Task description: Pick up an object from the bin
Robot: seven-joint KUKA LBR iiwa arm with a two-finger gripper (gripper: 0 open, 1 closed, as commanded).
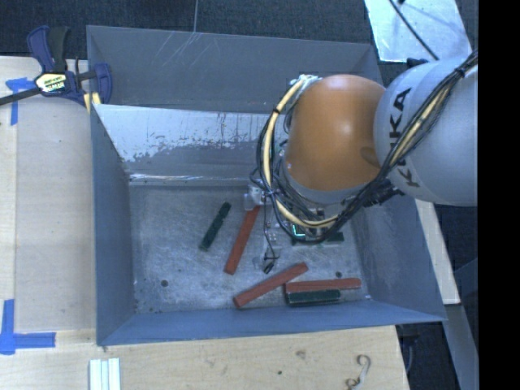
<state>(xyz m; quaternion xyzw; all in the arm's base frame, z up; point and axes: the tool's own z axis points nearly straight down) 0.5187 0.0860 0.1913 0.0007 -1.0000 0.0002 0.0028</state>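
My gripper (269, 257) reaches down from under the arm's orange cover into the middle of the bin, mostly hidden by the cover and cables. Its tip hangs just right of a slanted red-brown bar (242, 240) and just above a second red-brown bar (270, 285) that lies diagonally on the floor. A dark green bar (215, 226) lies further left. I see nothing held.
Near the bin's front right wall a red bar (323, 283) lies flat with a dark green bar (313, 297) right in front of it. The arm and its cover hide the bin's back right part. The left floor shows bare metal.
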